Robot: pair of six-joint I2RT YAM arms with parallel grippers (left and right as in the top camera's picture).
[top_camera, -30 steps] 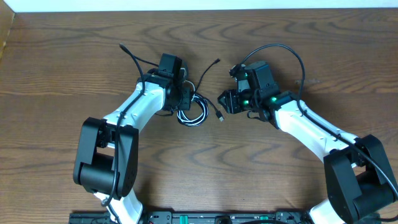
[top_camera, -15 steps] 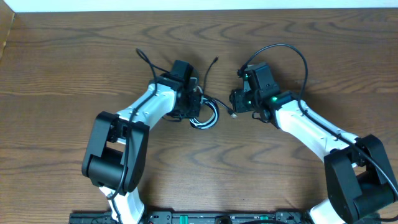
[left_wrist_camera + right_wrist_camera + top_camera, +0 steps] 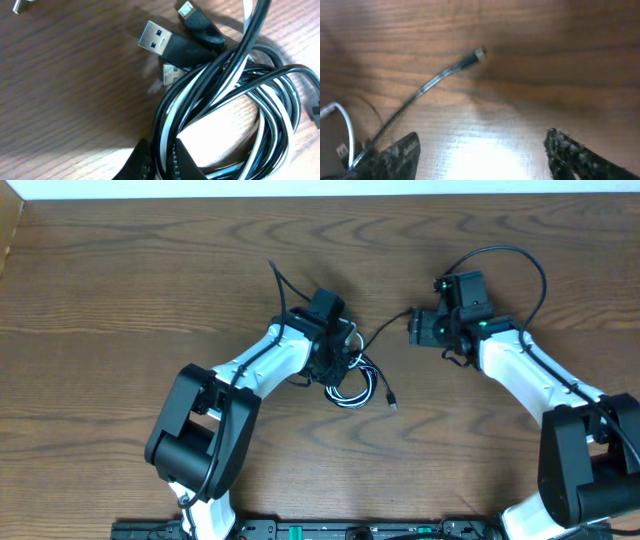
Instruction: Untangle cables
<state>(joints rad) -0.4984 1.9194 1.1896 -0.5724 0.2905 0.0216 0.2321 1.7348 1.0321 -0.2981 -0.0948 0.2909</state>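
The black cable (image 3: 378, 333) and the white cable (image 3: 347, 393) lie coiled together in one bundle on the wooden table. My left gripper (image 3: 338, 363) sits at the bundle's left edge. In the left wrist view its jaws (image 3: 161, 161) are shut on black (image 3: 250, 35) and white (image 3: 197, 81) strands, with USB plugs (image 3: 161, 41) lying beyond. One black end runs from the bundle toward my right gripper (image 3: 413, 328), another plug (image 3: 392, 405) lies at the lower right. My right gripper (image 3: 482, 157) is open and empty, with the black plug tip (image 3: 479, 53) ahead of it.
The wooden table (image 3: 120, 290) stretches around both arms. Thick black arm cables (image 3: 280, 280) arch over the right arm (image 3: 520, 260) and behind the left arm. A white wall edge runs along the back.
My left gripper has dragged the cable bundle to the right. My right arm has moved right and slightly back, away from the bundle. A black strand now stretches toward it.
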